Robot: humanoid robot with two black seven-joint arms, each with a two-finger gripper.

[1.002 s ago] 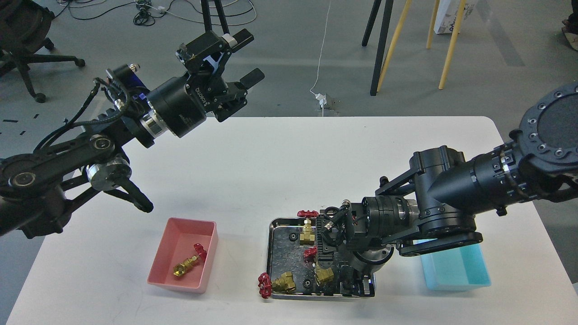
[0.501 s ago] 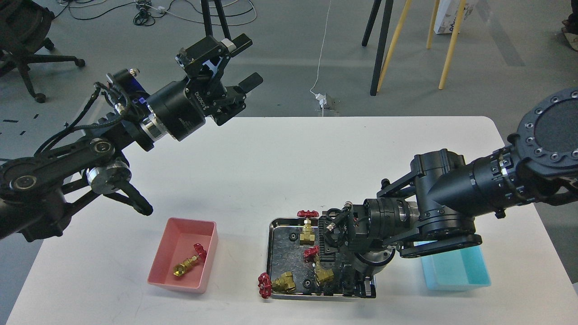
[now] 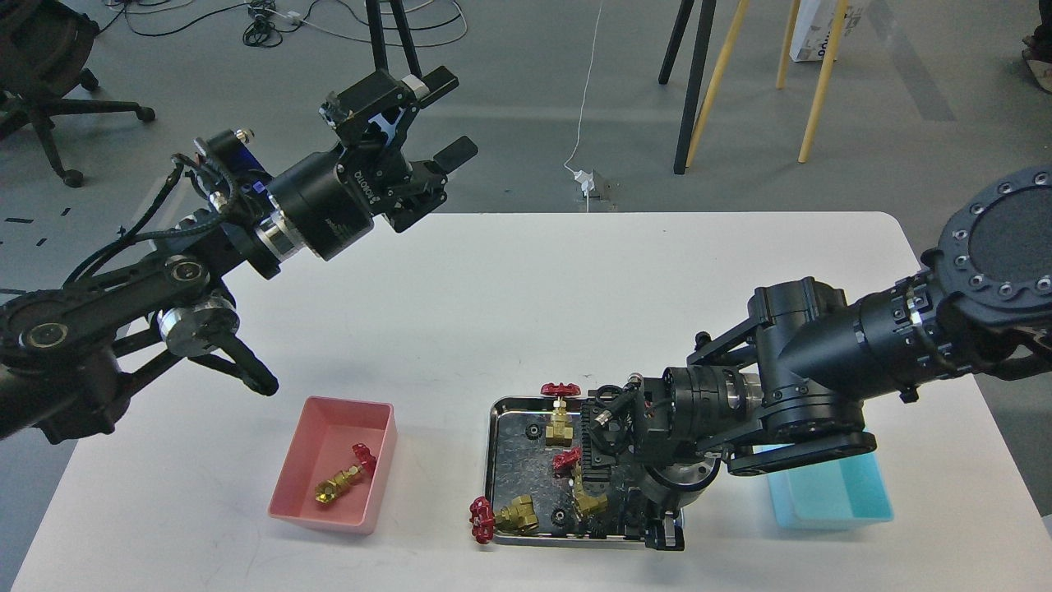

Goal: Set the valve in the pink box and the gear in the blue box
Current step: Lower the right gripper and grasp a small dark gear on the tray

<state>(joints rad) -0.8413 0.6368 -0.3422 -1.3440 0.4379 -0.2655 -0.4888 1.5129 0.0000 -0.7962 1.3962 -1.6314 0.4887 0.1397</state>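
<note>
Light: bright, even, from overhead.
Shadows: soft, faint on the white table [image 3: 509,296].
Glare: reflections on the steel tray [image 3: 514,469].
Focus: sharp throughout.

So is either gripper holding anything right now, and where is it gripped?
Left gripper is open and empty, raised behind the table. Right gripper is down in the steel tray; its fingertips are too dark to tell.
</note>
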